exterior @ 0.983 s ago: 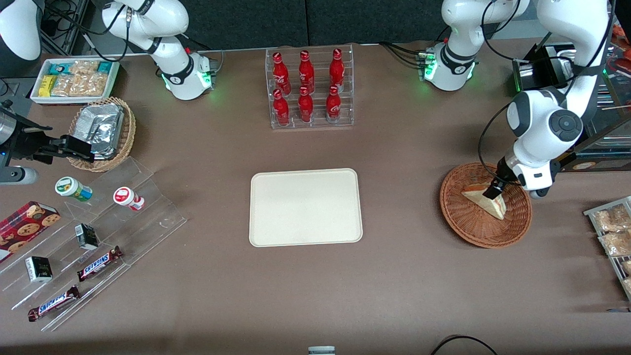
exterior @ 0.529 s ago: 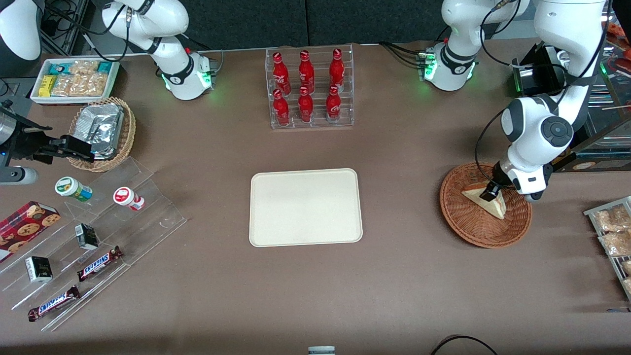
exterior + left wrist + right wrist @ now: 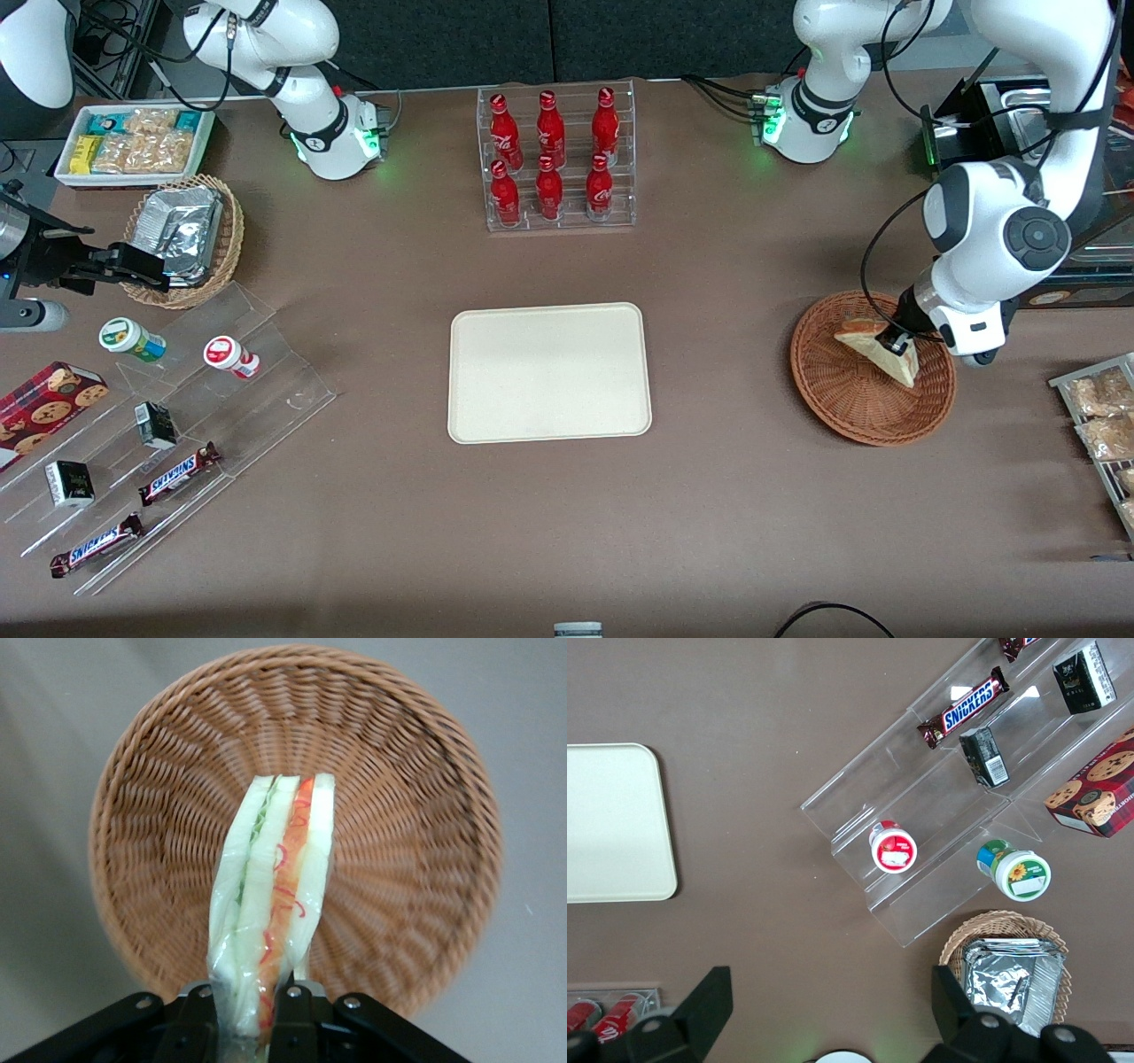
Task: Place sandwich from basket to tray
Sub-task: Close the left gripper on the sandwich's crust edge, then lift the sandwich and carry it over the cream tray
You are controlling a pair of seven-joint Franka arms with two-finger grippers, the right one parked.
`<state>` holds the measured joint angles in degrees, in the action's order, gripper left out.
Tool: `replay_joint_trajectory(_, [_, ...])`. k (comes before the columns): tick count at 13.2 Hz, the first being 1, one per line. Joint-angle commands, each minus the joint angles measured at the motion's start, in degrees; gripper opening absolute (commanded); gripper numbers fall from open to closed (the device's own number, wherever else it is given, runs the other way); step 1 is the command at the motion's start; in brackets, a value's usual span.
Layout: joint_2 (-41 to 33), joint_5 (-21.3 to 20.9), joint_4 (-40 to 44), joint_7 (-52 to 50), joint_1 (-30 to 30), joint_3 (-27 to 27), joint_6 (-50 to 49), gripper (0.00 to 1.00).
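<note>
The sandwich (image 3: pixel 877 347), a pale bread wedge with orange-red and green filling (image 3: pixel 275 895), hangs just above the round reddish-brown basket (image 3: pixel 842 403) at the working arm's end of the table. My left gripper (image 3: pixel 895 341) is shut on its upper corner, the black fingers (image 3: pixel 306 1014) pinching the wrapped bread from both sides. Below the lifted sandwich the basket (image 3: pixel 159 842) holds nothing else. The cream tray (image 3: pixel 549 372) lies flat in the middle of the table, bare, well apart from the basket toward the parked arm.
A clear rack of red bottles (image 3: pixel 554 159) stands farther from the camera than the tray. Trays of snack packets (image 3: pixel 1099 416) lie beside the basket at the table's end. Toward the parked arm are a tan foil-packet basket (image 3: pixel 182 235) and an acrylic stand of snacks (image 3: pixel 168 425).
The gripper has risen with the sandwich, which now hangs tilted above the basket instead of resting in it. The arm's wrist shifted slightly away from the tray.
</note>
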<state>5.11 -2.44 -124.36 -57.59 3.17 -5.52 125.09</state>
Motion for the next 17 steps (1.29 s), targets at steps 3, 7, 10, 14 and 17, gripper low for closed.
replay_joint_trajectory(3, [-0.8, -2.5, 15.9, -2.0, -9.9, -0.2, -20.6, 0.01])
replay_joint_trajectory(7, [2.1, -1.5, 23.0, 1.0, -19.7, -0.5, -22.6, 0.02])
replay_joint_trajectory(10, [9.7, -0.9, 30.2, 2.7, -27.7, -0.6, -21.9, 0.02])
replay_joint_trajectory(14, [21.1, -0.9, 41.1, 3.5, -36.3, -0.5, -20.5, 0.02])
replay_joint_trajectory(17, [26.3, -0.9, 41.8, 3.9, -39.6, -0.5, -12.9, 0.00])
